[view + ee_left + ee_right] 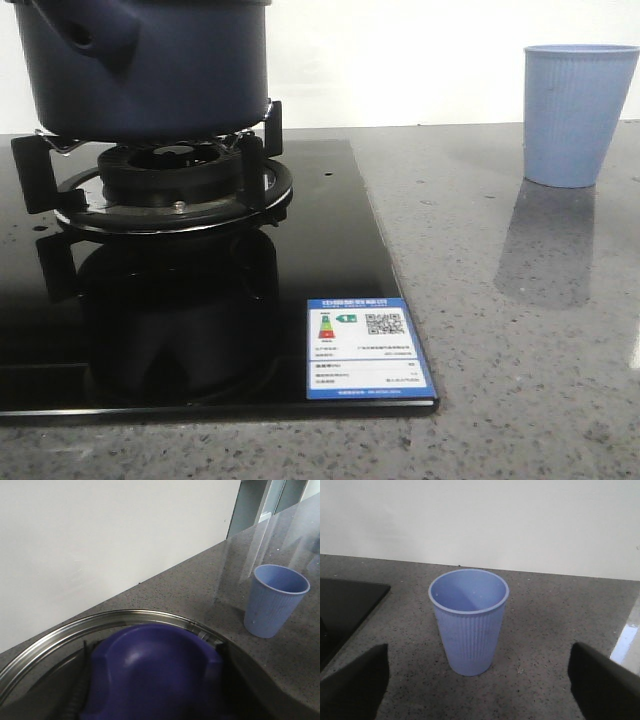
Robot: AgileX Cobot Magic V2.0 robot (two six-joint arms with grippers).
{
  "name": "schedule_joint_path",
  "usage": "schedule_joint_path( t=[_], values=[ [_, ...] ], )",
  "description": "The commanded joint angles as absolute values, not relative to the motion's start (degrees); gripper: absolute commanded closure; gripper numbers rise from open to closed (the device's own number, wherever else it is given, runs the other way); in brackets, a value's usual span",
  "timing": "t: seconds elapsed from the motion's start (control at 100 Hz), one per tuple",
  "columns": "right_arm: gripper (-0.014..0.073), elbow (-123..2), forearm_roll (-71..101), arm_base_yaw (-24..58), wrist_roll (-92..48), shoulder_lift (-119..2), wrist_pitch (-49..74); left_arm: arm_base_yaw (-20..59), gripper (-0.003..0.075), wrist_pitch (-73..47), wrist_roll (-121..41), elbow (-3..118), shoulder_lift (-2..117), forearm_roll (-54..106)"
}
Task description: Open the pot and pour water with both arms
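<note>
You are seeing the pot (150, 65) sitting on the burner (170, 180); the hob's energy label (368, 348) is too small to read. The right gripper (477, 680) is gaping wide short of the cup (469, 620), holding nothing; the left's jaws are hidden, so I cannot tell.

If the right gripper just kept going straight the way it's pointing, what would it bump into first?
Most likely the pale blue ribbed cup, standing upright on the grey counter. It sits centred ahead of the right gripper, beyond its wide-open jaws. Depth is hard to judge, but nothing shows in between.

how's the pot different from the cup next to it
The pot is dark navy, wide and smooth-sided; the cup is pale blue, narrow, tapered and ribbed. The pot sits on the burner; the cup stands on the grey counter. Both are upright.
</note>
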State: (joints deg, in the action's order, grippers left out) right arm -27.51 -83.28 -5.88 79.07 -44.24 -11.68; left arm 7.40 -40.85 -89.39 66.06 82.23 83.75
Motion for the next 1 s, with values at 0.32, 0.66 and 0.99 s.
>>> schedule_joint_path(
  t=[0.32, 0.66, 0.99],
  values=[
    [-0.0042, -29.0, -82.7, -6.2, 79.7, -43.9, -12.8, 9.0, 0.0404, -40.9, -91.3, 67.9, 80.4, 88.4],
    [-0.0042, -29.0, -82.7, -6.2, 80.0, -43.9, -13.3, 9.4, 0.0404, -41.8, -91.3, 67.9, 82.2, 88.4],
    [-0.0042, -29.0, -82.7, -6.2, 80.0, -43.9, -13.5, 9.4, 0.0363, -41.8, -91.3, 67.9, 82.2, 87.1]
  ],
)
